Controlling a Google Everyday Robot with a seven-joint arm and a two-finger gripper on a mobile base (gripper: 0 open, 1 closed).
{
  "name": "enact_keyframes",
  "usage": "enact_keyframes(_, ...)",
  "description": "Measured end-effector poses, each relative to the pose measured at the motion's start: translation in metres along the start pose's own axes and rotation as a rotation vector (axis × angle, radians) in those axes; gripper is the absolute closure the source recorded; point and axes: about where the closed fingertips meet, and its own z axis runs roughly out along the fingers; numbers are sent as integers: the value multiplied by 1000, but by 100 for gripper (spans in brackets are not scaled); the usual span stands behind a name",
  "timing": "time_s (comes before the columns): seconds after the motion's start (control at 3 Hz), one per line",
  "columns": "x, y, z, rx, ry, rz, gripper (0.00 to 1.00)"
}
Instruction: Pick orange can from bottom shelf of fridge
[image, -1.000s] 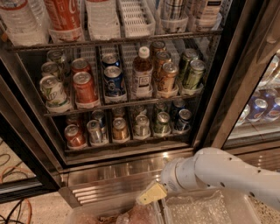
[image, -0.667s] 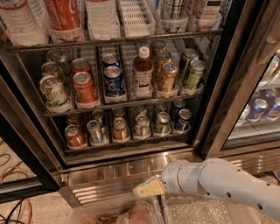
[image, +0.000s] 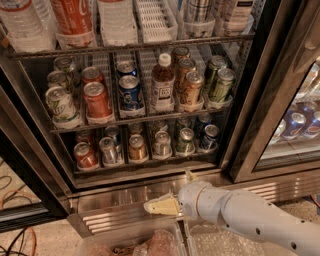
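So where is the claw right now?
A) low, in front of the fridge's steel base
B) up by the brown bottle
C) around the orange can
A: the claw points left in front of the ribbed steel base, below the bottom shelf and apart from the orange can.

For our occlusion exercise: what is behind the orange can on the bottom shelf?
Behind the orange can, another can, only its top showing; its body is covered. The gripper hangs below the shelf.

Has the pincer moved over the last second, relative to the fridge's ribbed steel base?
Yes. The pincer has shifted left and slightly up across the ribbed steel base, now below the orange can on the bottom shelf.
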Motion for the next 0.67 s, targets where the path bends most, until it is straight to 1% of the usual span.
enact_keyframes(0.33,-6,3,4,-3,-22,-1,0)
enact_keyframes(0.67,-5,20,30,-30,-66,27,0)
